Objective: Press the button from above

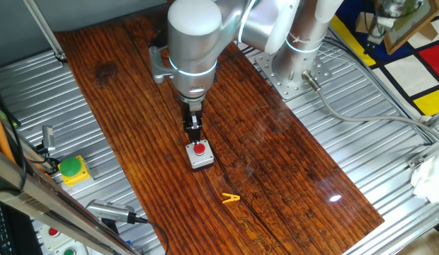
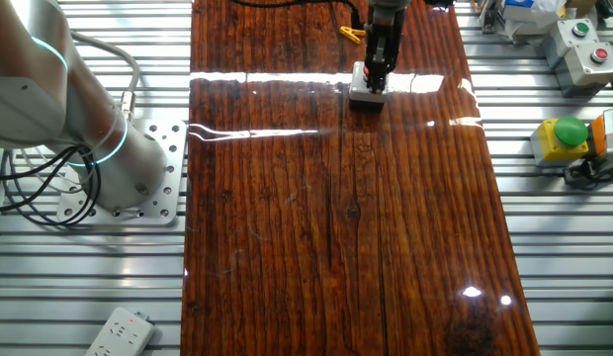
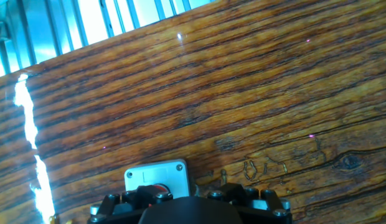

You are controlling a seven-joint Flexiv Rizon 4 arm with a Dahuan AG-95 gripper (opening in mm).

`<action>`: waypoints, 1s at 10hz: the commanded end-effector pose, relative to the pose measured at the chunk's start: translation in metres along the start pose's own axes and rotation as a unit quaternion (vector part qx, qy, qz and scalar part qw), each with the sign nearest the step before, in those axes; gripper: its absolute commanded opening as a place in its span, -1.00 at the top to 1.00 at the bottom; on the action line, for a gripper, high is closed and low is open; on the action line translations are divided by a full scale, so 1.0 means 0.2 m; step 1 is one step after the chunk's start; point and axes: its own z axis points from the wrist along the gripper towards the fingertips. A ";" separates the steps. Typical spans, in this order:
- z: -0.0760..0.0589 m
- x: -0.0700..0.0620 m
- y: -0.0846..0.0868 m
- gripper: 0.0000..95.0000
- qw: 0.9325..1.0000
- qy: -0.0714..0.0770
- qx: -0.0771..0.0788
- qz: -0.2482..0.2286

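The small red button (image 1: 200, 149) sits in a square light-grey box (image 1: 201, 160) near the middle of the dark wooden board (image 1: 276, 163). My gripper (image 1: 195, 136) points straight down with its dark fingertips over the button's far edge, still well above it. From the other fixed view the gripper (image 2: 374, 69) covers the top of the box (image 2: 367, 96). In the hand view the box (image 3: 157, 175) lies at the bottom edge, and a sliver of the red button (image 3: 159, 187) shows above the gripper's black housing (image 3: 193, 210). The hand view shows a gap between the fingertips.
A yellow clothespin (image 1: 231, 198) lies on the board in front of the box. A green dome button on a yellow box (image 1: 71, 168) and a white panel with small buttons (image 2: 581, 44) stand on the ribbed metal table beside the board. The arm's base (image 1: 297, 71) is bolted at the back.
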 end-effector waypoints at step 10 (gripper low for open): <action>0.09 0.00 -0.01 -0.60 1.000 -0.001 0.000 0.000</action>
